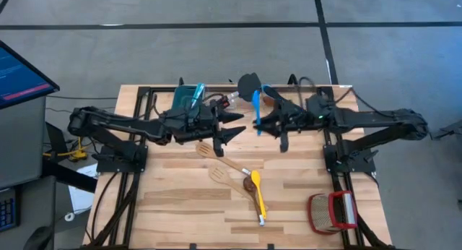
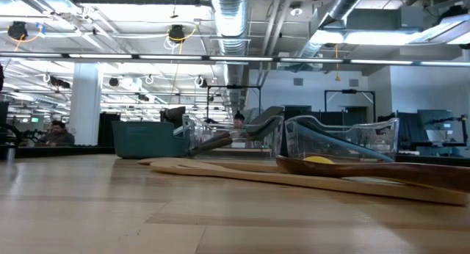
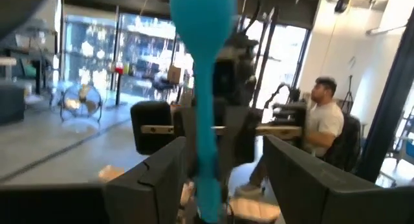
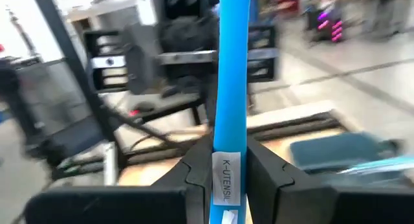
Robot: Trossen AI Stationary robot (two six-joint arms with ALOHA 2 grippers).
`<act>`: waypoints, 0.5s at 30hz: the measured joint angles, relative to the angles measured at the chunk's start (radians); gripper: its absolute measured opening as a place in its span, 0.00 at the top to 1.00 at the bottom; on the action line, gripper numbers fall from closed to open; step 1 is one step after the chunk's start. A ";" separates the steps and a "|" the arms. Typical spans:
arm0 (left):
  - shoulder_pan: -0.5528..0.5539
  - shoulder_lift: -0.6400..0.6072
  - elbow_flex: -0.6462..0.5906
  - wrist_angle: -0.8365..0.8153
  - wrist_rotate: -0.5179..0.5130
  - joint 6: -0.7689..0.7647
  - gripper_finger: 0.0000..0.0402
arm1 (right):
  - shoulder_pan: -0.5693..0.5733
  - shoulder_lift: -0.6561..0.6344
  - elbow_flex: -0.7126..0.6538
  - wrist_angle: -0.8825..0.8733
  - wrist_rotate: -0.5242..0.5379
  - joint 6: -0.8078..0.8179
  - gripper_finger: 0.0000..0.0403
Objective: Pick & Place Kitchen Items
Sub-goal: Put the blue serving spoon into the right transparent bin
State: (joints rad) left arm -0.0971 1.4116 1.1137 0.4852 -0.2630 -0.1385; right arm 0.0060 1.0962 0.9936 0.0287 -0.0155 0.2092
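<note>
The table [image 1: 180,207] carries both arms in the upper half of the high view, the grippers facing each other near top centre with only a narrow gap between them. The lower half of the table is mostly open wood.

The teal bin [image 1: 186,98] sits at the upper edge, left of centre, with a blue-tipped utensil [image 1: 197,95] lying in it. The red-and-tan basket [image 1: 332,212] stands at the lower right corner, close to the table edge and well apart from both arms.

Right gripper [image 1: 258,121]: its fingers are closed on the handle of the blue spoon [image 4: 231,81]. In the right wrist view the handle runs straight up from between the two dark fingers [image 4: 194,175] and bears a white label. In the high view the spoon stands just left of the right gripper, between the two arms.

Left gripper [image 1: 232,126]: its fingers [image 3: 152,182] are partly open and grip nothing. In the left wrist view the blue spoon stands in the gap between them, touching neither as far as can be seen.

A black spatula [image 1: 249,84] lies at the upper edge, above the gap between the grippers.

Below the grippers, at centre, two wooden spatulas [image 1: 224,163] lie diagonally, with a yellow spoon [image 1: 257,196] crossing their lower right ends. All are clear of both grippers. In the low view the wooden spatulas and a yellow spot lie in the foreground right.

A person [image 3: 323,123] sits in the room beyond the table.
</note>
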 joint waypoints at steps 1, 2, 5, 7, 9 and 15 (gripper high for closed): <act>0.000 -0.007 0.001 0.008 0.000 0.008 0.52 | -0.005 -0.022 0.000 -0.016 0.026 -0.014 0.87; 0.000 -0.019 0.001 0.004 0.000 0.022 0.52 | -0.011 -0.048 0.000 -0.051 0.058 -0.033 0.87; 0.000 -0.051 0.001 0.001 0.001 0.032 0.53 | -0.028 -0.109 0.002 -0.167 0.188 -0.085 0.87; 0.000 -0.075 0.001 0.001 0.001 0.031 0.54 | -0.050 -0.135 0.000 -0.279 0.258 -0.100 0.87; 0.000 -0.098 0.001 0.002 0.001 0.031 0.55 | -0.077 -0.143 0.000 -0.344 0.271 -0.104 0.87; -0.006 -0.132 0.001 -0.005 0.001 0.030 0.57 | -0.144 -0.143 -0.037 -0.388 0.268 -0.104 0.87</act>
State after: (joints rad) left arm -0.1029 1.2794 1.1149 0.4797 -0.2623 -0.1085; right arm -0.1377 0.9534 0.9562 -0.3593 0.2526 0.1051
